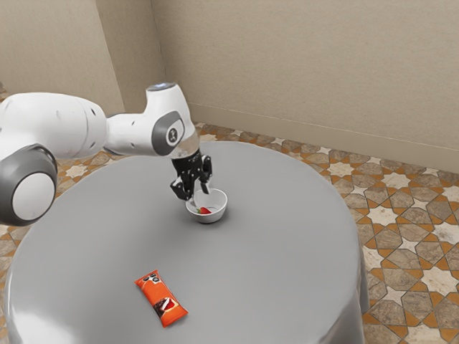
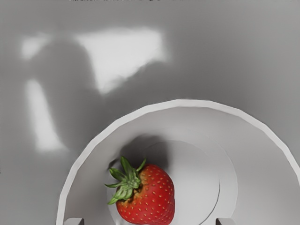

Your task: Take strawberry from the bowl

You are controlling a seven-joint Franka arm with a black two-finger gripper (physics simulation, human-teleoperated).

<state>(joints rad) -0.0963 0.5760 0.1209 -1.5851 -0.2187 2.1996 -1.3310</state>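
The black gripper (image 1: 200,196) points down over the white bowl (image 1: 213,218), its two fingers apart and their tips close to the rim. Inside the bowl lies a red strawberry (image 1: 204,211), below the fingers and not held. In the wrist view the strawberry (image 2: 152,196), with green leaves at one end, rests on the inner floor of the bowl (image 2: 187,102), off its centre. Fingertips (image 2: 225,221) show at that view's lower edge, one at either side of the strawberry with wide gaps. How far the tips reach into the bowl is hard to tell.
An orange packet (image 1: 162,298) lies flat on the round grey table (image 1: 265,272), well apart from the bowl and toward the exterior view's bottom. A beige wall (image 1: 301,64) stands beyond the table and the patterned floor.
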